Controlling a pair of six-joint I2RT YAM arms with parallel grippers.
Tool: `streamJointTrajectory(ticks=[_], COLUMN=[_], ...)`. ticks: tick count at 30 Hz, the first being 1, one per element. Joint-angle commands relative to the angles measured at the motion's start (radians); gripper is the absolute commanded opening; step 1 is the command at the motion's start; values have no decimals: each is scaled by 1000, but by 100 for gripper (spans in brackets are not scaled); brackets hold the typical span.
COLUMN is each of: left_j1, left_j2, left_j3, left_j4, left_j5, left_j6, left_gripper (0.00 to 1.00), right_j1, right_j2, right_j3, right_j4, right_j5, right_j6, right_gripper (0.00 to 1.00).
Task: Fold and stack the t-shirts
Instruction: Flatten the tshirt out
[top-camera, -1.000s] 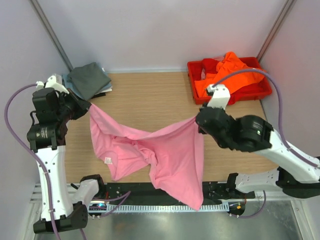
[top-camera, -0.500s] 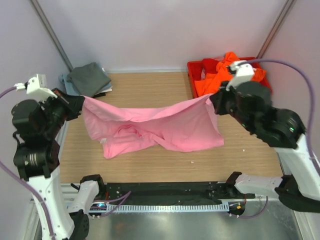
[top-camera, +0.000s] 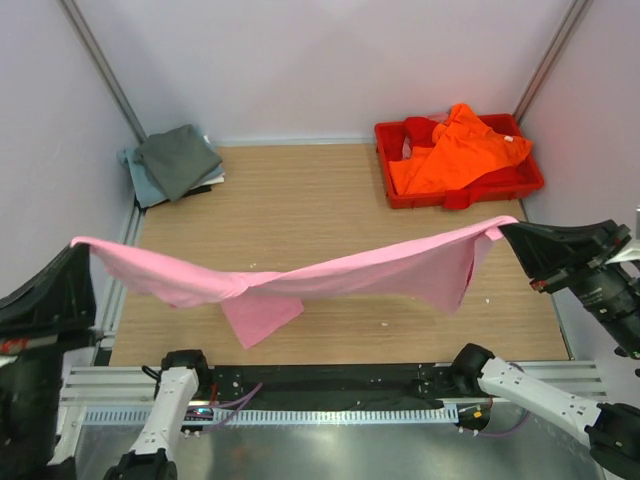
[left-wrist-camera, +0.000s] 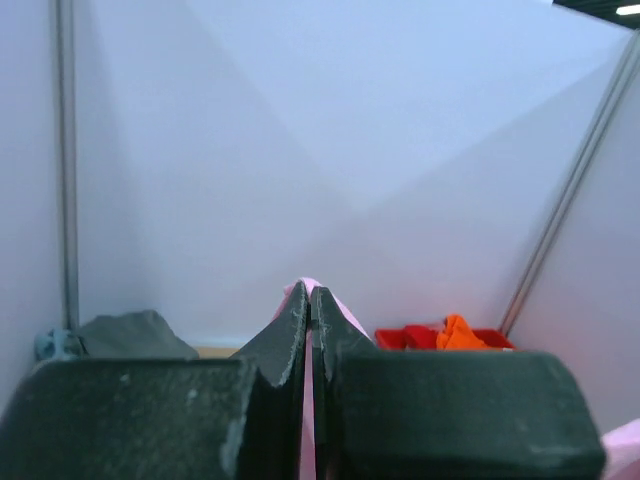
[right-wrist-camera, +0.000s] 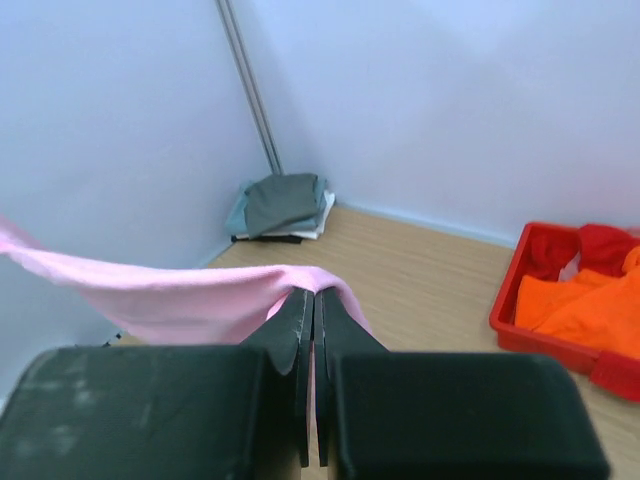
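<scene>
Pink cotton-like cloth, the light pink short-sleeved t-shirt (top-camera: 350, 275), hangs stretched in the air above the wooden table (top-camera: 300, 190). It sags in the middle, and a lower flap hangs toward the near edge.

- Left gripper (top-camera: 80, 248): clenched on the shirt's left end. The wrist view shows cloth pinched between the closed fingers.
- Right gripper (top-camera: 503, 228): clenched on the shirt's right end, with pink cloth draped over its closed fingertips.

Status of the task, as judged:
1. The dark grey t-shirt (top-camera: 178, 158) lies folded on top of the pale blue-grey t-shirt (top-camera: 133, 168) in the far-left corner. This stack appears complete.
2. The pink shirt is spread but not yet laid down or folded.
3. The bright orange t-shirt (top-camera: 455, 150) lies crumpled in the red plastic tray (top-camera: 395, 190) at the far right, unfolded.

About half the work remains: at least three shirts to fold and add to the stack.
</scene>
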Motion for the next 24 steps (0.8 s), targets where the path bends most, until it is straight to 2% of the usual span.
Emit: streamJointTrajectory(ticks=[1,3,5,6,9,11,13,14,16,18,19,21,22,23,24], left_j1=[-70,-124,-210,-245,-293,-316,-348,-354,-357,-353,-338,-257,-229,-203,-160], left_j2=[70,98,126,121,132,195,285,325,452,547,675,814,881,1031,1108], left_j3=[159,228,290,268,206,187,146,106,74,17,8,0,7,39,75], left_j4=[-7,-17,11,25,60,20,-27,-41,-82,-98,-124,-150,-164,-167,-172], left_j5=[-130,-170,-274,-295,-336,-337,-395,-486,-576,-685,-688,-623,-612,-586,-554], left_j6=[81,112,145,152,187,202,202,204,201,192,184,161,123,110,95], left_gripper=[0,0,0,0,0,0,0,0,0,0,0,0,0,0,0], right_j1=[0,0,0,1,0,0,0,0,-14,-118,-160,-287,-319,-342,-388], right_j2=[-13,-10,9,16,94,225,345,459,564,732,788,937,989,1041,1166], right_j3=[56,88,105,96,50,21,18,14,1,-6,-16,-22,-1,22,65], right_j4=[117,132,150,161,178,158,115,103,98,88,101,135,155,161,111], right_j5=[-13,-9,17,43,250,433,509,548,568,454,400,215,193,168,133], right_j6=[-78,-101,-121,-124,-129,-107,-87,-80,-55,4,25,65,101,106,109], right_gripper=[1,1,1,1,1,1,1,1,1,1,1,1,1,1,2])
